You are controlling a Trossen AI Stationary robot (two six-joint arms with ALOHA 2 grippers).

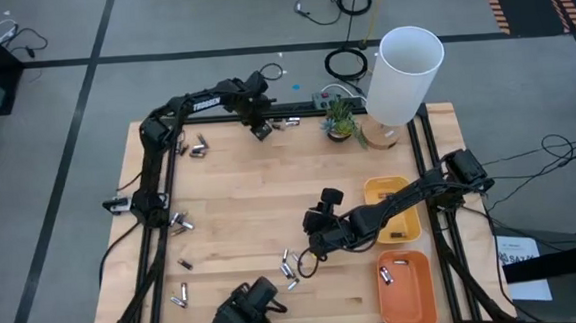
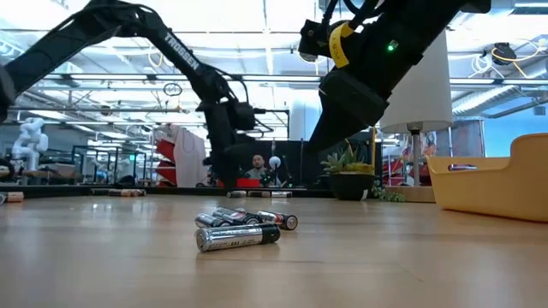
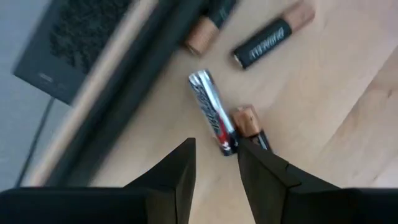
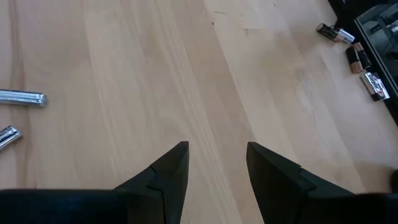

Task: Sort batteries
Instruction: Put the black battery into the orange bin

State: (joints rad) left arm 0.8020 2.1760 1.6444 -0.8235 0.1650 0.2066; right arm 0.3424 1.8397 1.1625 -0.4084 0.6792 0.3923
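Batteries lie scattered across a wooden desk (image 1: 269, 183) as two robot arms work to sort them. The left gripper (image 1: 260, 129) hovers at the far edge, its jaws partly open and empty above a silver battery (image 3: 213, 112) that touches a copper-topped battery (image 3: 251, 124). The right gripper (image 1: 312, 214), jaws likewise parted with nothing between them, hangs near a cluster of batteries (image 1: 289, 266) at the near side, just beside the yellow tray (image 1: 391, 210) and orange tray (image 1: 406, 288). The cells look small, rigid, smooth and prone to rolling; a grip across the middle of the barrel, jaws square to its length, seems safest.
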